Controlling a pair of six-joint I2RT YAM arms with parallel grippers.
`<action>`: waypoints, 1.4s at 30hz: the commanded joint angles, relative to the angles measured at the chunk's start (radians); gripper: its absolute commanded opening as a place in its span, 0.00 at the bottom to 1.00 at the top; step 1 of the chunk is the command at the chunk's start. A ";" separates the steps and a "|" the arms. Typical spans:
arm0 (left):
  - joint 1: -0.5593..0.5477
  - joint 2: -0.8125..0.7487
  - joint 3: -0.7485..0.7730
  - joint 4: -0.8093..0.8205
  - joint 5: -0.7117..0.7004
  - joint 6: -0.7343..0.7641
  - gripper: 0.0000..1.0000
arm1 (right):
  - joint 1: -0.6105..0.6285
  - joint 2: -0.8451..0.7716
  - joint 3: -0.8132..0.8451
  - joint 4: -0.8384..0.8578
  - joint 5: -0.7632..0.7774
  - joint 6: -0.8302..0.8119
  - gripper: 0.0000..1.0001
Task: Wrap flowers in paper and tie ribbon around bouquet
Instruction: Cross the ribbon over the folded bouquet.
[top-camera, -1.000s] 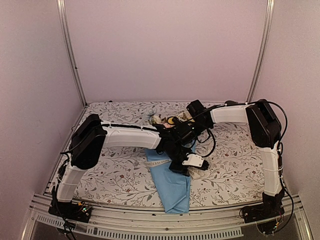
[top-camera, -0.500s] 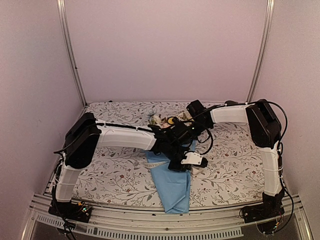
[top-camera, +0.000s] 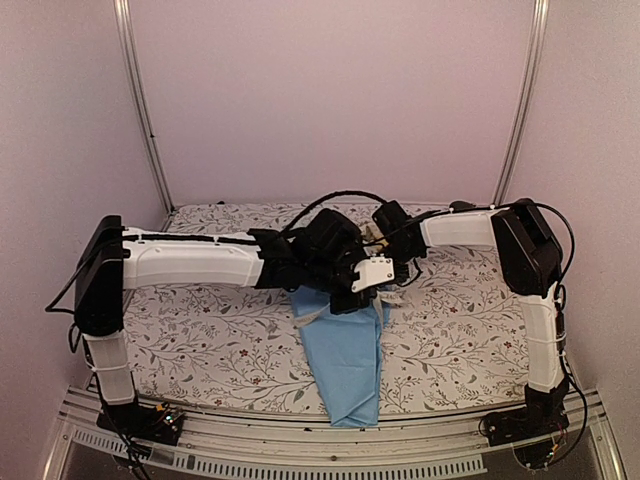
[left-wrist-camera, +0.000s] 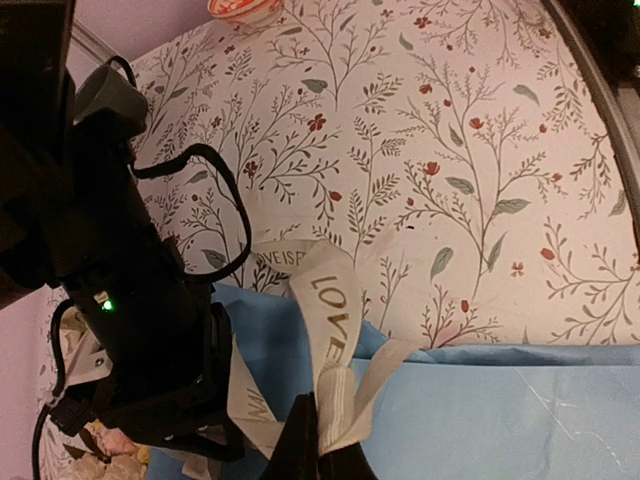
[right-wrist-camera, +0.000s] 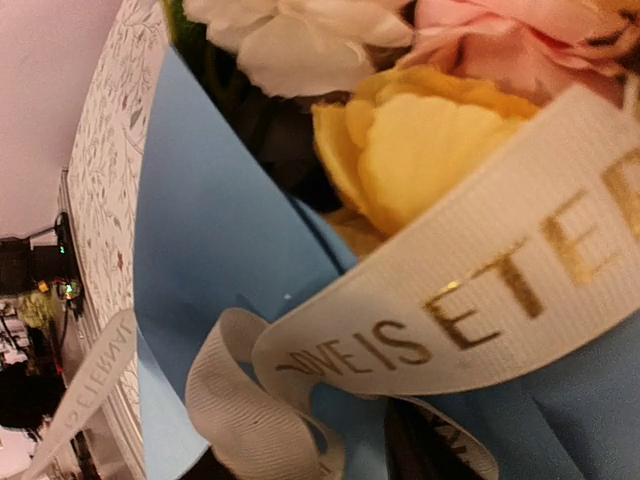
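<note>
Left wrist: ribbon (left-wrist-camera: 330, 330) clamped in left pincer (left-wrist-camera: 318, 450), over paper (left-wrist-camera: 520, 420).

Gold capitals on the cream ribbon (right-wrist-camera: 470, 300) read "OVE IS ETE"; the left wrist view shows "LOVE".

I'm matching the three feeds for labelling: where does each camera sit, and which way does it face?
Top external: above and behind the bases, looking down on the tablecloth and blue paper; the left arm and right arm show whole.
Left wrist: low over the table, looking across the cloth at the ribbon; its dark fingertips pinch it at the bottom edge.
Right wrist: close on the flowers; its own fingers are hard to make out.
Shared: both wrist views show the gold-lettered ribbon over the blue paper.
</note>
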 joint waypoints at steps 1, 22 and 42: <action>0.018 -0.057 -0.053 -0.013 -0.039 -0.139 0.00 | 0.002 0.054 -0.030 -0.041 0.036 0.003 0.55; -0.087 -0.350 -0.206 -0.296 -0.155 -0.516 0.00 | -0.001 0.072 -0.043 -0.023 0.033 -0.001 0.67; -0.321 -0.587 -0.547 0.060 -0.884 -1.077 0.00 | -0.001 0.077 -0.052 -0.022 0.032 -0.010 0.66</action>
